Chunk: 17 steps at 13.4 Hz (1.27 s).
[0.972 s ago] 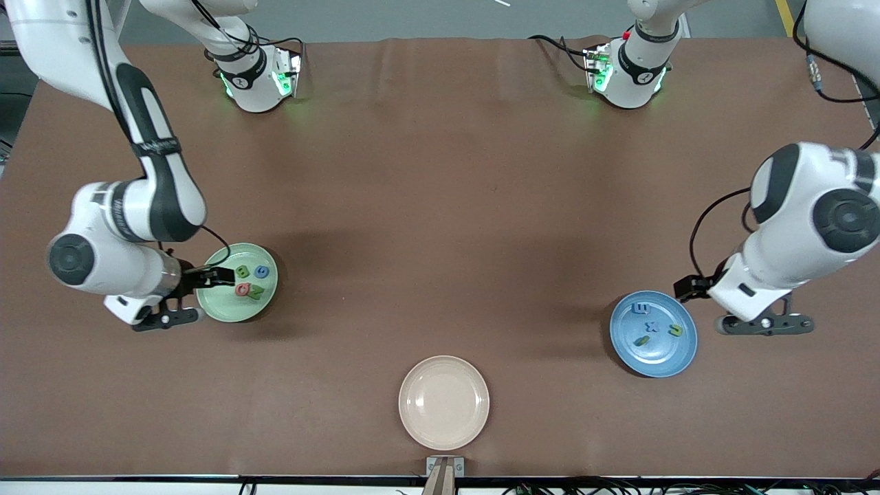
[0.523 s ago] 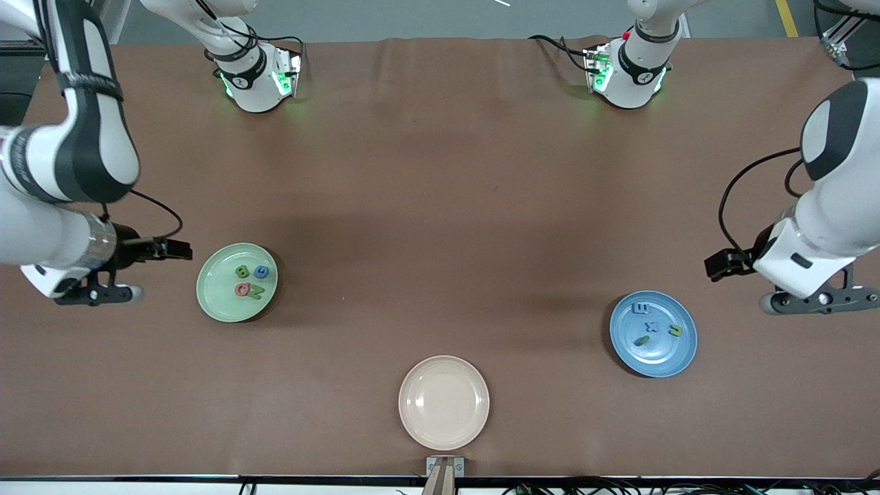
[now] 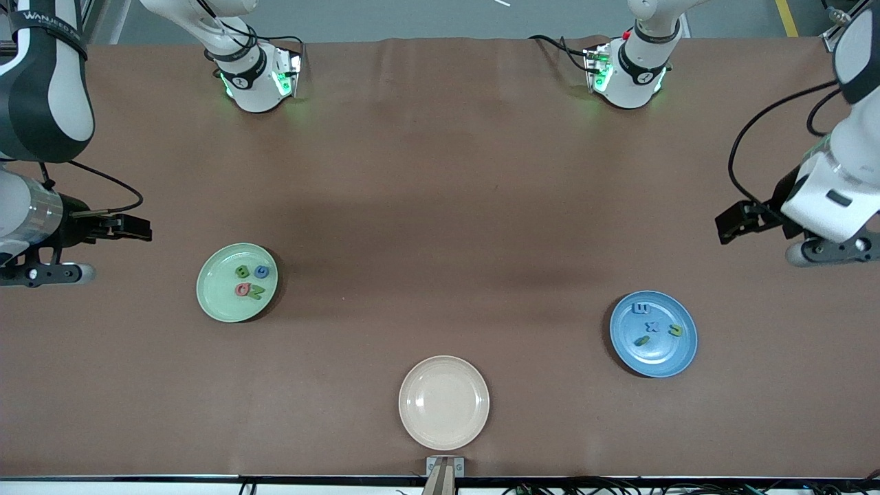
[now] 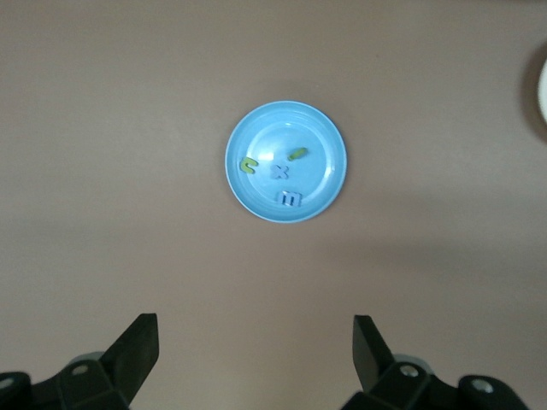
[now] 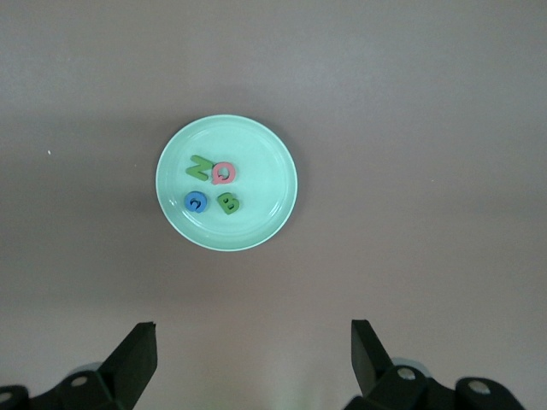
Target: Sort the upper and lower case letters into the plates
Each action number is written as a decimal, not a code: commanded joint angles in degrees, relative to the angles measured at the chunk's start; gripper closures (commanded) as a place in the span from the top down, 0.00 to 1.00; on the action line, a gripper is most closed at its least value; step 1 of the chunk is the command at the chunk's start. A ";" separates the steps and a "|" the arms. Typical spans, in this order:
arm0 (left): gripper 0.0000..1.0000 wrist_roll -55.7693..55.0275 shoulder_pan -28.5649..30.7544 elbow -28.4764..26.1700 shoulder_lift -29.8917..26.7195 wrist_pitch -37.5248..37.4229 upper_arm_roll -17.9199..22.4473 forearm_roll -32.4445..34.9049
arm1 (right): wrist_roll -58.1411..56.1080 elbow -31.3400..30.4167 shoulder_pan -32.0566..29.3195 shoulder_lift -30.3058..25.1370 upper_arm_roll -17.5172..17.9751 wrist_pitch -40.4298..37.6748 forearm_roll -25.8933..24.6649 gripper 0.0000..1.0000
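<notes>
Right wrist view: green plate (image 5: 282,154) holds letters N, Q, G, B.

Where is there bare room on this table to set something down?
The widest bare stretch lies between the green plate and the blue plate, reaching up to the arm bases. The cream plate holds nothing. Both coloured plates are crowded with letters. Each open tool, right and left, hovers near a table end.
</notes>
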 commanded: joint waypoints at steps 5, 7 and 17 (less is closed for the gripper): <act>1.00 7.65 -16.02 -8.21 -11.56 -1.52 21.95 -7.72 | 1.53 0.54 -0.59 -0.58 0.47 -1.43 1.69 1.00; 1.00 7.65 -17.41 -10.23 -13.50 -1.16 23.45 -9.14 | 1.54 -4.37 -0.24 -4.87 0.21 -0.47 1.96 1.00; 1.00 6.60 -18.65 -11.21 -14.03 -0.72 24.51 -9.15 | 1.54 -12.65 0.03 -14.38 0.47 0.41 2.13 1.00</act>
